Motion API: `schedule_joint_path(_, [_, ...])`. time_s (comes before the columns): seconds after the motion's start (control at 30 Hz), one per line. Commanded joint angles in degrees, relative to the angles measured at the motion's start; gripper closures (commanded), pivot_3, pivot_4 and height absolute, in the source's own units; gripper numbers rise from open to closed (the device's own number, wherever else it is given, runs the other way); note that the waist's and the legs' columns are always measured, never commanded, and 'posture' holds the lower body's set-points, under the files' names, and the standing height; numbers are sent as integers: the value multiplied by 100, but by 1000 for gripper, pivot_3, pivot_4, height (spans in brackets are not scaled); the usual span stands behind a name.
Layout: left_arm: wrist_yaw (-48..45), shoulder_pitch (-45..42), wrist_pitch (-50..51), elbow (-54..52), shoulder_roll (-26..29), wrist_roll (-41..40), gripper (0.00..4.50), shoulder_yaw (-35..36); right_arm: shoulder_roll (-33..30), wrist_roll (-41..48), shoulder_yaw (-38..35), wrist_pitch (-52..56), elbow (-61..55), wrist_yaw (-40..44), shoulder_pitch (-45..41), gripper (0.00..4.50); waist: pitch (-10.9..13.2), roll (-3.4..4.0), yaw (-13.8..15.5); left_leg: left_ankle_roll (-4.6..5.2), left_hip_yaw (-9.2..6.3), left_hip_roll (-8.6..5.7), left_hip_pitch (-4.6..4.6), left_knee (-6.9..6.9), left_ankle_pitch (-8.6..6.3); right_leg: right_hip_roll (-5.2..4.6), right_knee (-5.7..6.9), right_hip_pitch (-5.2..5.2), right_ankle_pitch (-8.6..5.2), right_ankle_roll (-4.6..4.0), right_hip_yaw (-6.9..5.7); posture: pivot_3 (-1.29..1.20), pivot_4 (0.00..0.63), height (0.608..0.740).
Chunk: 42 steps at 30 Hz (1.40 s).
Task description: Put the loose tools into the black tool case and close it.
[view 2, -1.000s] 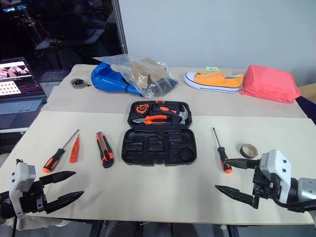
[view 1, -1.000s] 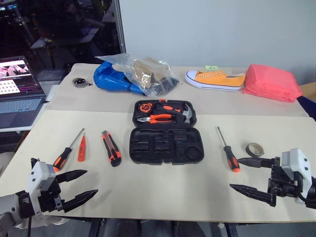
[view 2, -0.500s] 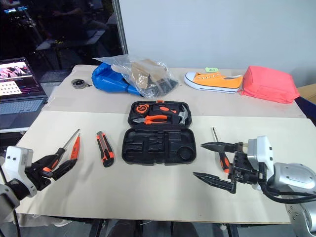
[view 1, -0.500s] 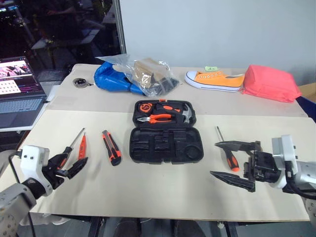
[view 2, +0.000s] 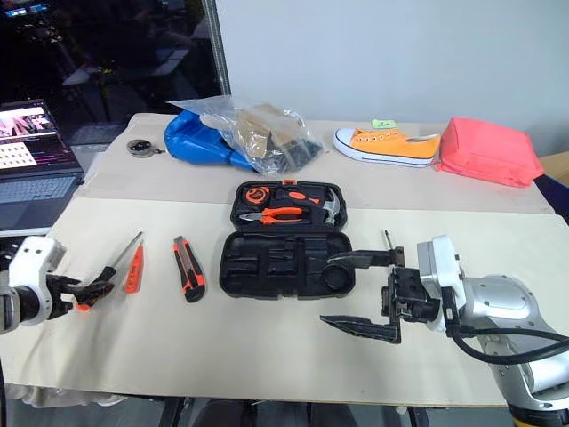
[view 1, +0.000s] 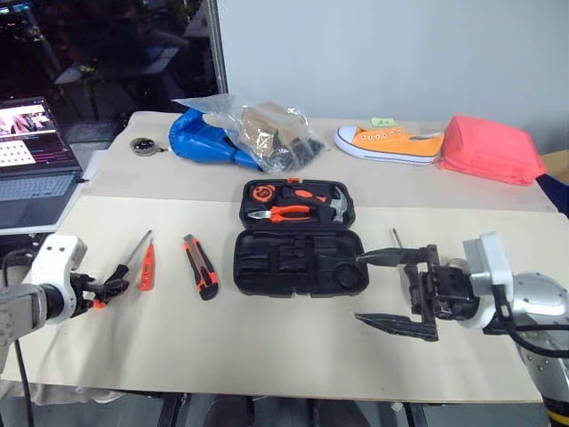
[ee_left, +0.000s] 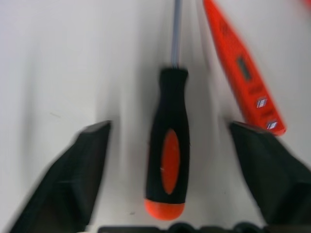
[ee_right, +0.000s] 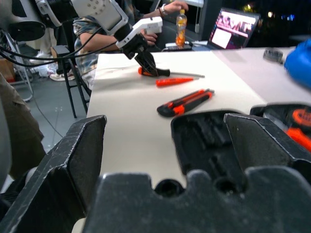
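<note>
Left end effector (ee_left: 170, 141) down at the bench (view 1: 293, 347), fingers (ee_left: 77, 170) spread either side of a screwdriver (ee_left: 167, 160), handle lying between them, neither finger touching it; nothing grasped. Slim orange screwdriver (ee_left: 243, 73) just beside that handle, near one fingertip. Knife (view 1: 201, 266) farther off toward the case (view 1: 299, 261), which lies open and flat between both end effectors, lid half holding pliers (view 1: 284, 213) and hammer (view 1: 334, 204). Right end effector (view 1: 387, 289) released, wide open, level, hovering just off the case's near right corner, one finger over the round recess. Second screwdriver (view 1: 394, 237) mostly hidden behind that end effector, only the shaft tip visible; tape roll not made out. Beyond the case: blue bag (view 1: 200, 140), plastic bag (view 1: 271, 133), shoe (view 1: 388, 144), red pouch (view 1: 491, 149). Laptop (view 1: 31, 147) beyond the left end effector.
</note>
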Motion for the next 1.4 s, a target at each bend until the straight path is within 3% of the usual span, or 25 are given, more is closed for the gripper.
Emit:
schedule_joint_path(0.03, [-185,-147,-214,85,-4,160,2220,-98,11,24,-255,-163,-281,-122,119,0,0,1,9,0,-1,1,-2,0,0,0,0,-3,0,-1,-1,0,150,740])
schedule_joint_path(0.17, [-414,-36,-664,33,-101,249,3640,82,43,-8,-263,-232,-310,-182,276,0,0,1,15,0,-3,0,-3,2,0,0,3,-3,1,-1,-3,0,150,740])
schedule_joint_path(0.23, [-609,-13,-1062,-110,-157,224,3634,295,49,1,-276,-250,-317,-197,325,0,0,1,13,0,-1,0,-4,5,0,-5,3,-2,1,-1,-2,0,150,740])
schedule_joint_path(0.33, [-1713,-480,-896,-1095,98,-999,3634,822,167,110,-466,-276,-257,-347,449,0,8,-27,34,0,-3,2,-7,11,1,-4,2,-1,2,-2,-6,0,150,740])
schedule_joint_path(0.47, [-2764,-1345,-1287,-1656,784,-739,3634,-639,243,15,-882,-335,-101,-549,719,0,-6,3,139,-1,1,0,-14,17,1,-13,-5,10,3,-4,-41,0,150,740])
schedule_joint_path(0.53, [-2973,-2314,-1449,-1471,622,-291,3634,-1701,195,-65,-1187,-312,-12,-622,949,0,-26,52,227,2,8,-7,-4,17,-1,-18,-7,21,-4,7,-31,0,150,740])
schedule_joint_path(0.63, [-3309,-3706,-1796,-630,-7,672,3634,-3212,68,-14,-1830,-265,89,-554,1346,0,-28,56,241,4,38,-29,-10,31,-1,-5,-5,27,-13,19,-25,0,150,740])
schedule_joint_path(0.73, [-3693,-4638,-2394,501,-662,1507,3634,-4204,-39,60,-2246,-154,116,-574,1572,0,-25,52,263,6,17,-27,-37,78,0,22,-1,27,-14,23,-48,0,150,740])
schedule_joint_path(0.9, [-4140,-5731,-3605,2692,-1817,2679,3634,-5262,-83,149,-2682,159,-26,-826,1935,0,-24,51,176,18,10,-27,-45,95,-7,27,-2,30,-19,34,-44,0,150,740])
schedule_joint_path(1.17, [-4287,-6505,-4970,4827,-2856,3772,3634,-5639,4,329,-2711,310,-597,-1241,2059,0,-20,48,116,46,-4,-34,-68,99,-24,24,-4,22,-19,34,-32,0,150,740])
schedule_joint_path(1.4, [-4433,-6684,-5616,5572,-3154,4317,3634,-5573,5,445,-2613,422,-930,-1550,2054,0,-20,49,145,46,-19,-55,-74,108,-23,16,0,31,-32,59,-27,0,150,740])
